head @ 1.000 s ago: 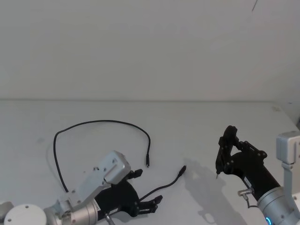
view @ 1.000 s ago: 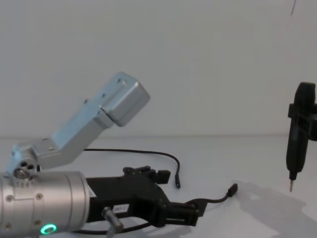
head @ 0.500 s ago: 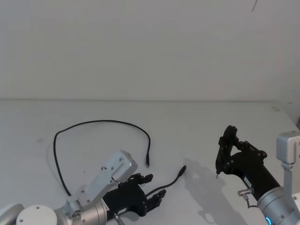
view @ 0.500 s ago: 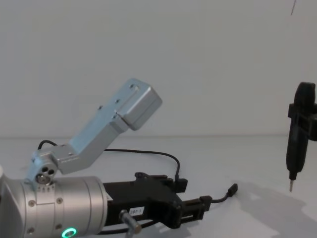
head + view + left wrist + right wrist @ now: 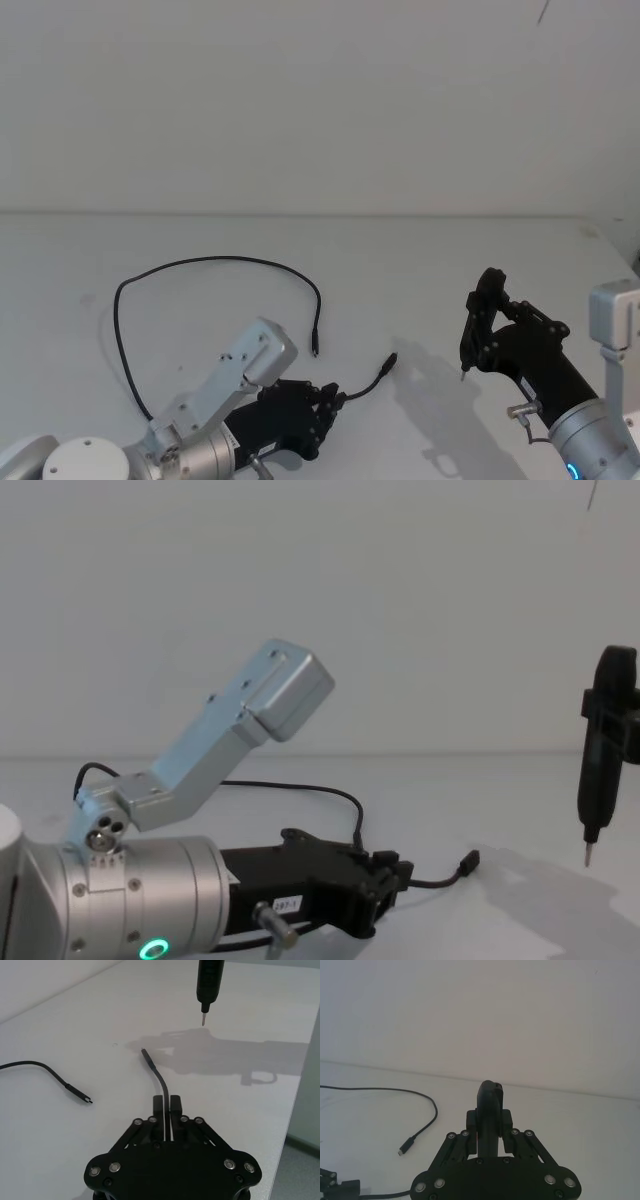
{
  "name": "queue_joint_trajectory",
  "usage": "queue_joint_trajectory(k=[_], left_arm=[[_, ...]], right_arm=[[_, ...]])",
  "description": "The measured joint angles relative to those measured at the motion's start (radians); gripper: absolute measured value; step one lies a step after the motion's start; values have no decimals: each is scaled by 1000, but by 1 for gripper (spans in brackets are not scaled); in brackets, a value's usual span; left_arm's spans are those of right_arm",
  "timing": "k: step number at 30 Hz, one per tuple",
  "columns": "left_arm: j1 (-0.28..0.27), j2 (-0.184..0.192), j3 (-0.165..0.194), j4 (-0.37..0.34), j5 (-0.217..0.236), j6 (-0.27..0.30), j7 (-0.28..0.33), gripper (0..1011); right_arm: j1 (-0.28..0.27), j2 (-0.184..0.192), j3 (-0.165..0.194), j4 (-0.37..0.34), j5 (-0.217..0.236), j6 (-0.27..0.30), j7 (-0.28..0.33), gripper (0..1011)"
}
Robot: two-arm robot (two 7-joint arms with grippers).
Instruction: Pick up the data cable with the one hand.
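Observation:
The data cable (image 5: 230,259) is a thin black loop lying on the white table (image 5: 450,260). One plug (image 5: 314,352) rests near the middle. The other plug (image 5: 391,360) lies just ahead of my left gripper (image 5: 325,400). That gripper, black on a silver cylinder with a green ring light (image 5: 152,948), is shut on the cable a short way behind that plug. In the left wrist view the fingers (image 5: 174,1105) pinch the cable (image 5: 159,1077), which curves out to its plug (image 5: 145,1053). My right gripper (image 5: 482,325) hovers to the right, apart from the cable.
The right gripper holds a slim black pen-shaped tool (image 5: 600,765) pointing down, its tip (image 5: 587,860) above the table. The table's right edge (image 5: 300,1090) runs close by in the left wrist view. A plain white wall stands behind.
My left gripper has slid forward and its fingers have gone from open to shut around the cable near the right-hand plug. The right arm has not moved.

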Motion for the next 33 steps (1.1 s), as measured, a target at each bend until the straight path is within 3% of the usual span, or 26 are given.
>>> queue_joint_trajectory(k=[3, 8, 20, 33], left_arm=[[0, -2, 0, 1, 0, 0, 0, 42], [-1, -5, -1, 3, -1, 1, 0, 7], [-1, -10, -7, 3, -1, -7, 0, 0], [-13, -25, -46, -30, -27, -55, -8, 0]], right_arm=[[0, 0, 0, 0, 0, 0, 0, 279], [0, 0, 0, 0, 0, 0, 0, 279], [0, 0, 0, 0, 0, 0, 0, 279], [0, 0, 0, 0, 0, 0, 0, 279]])
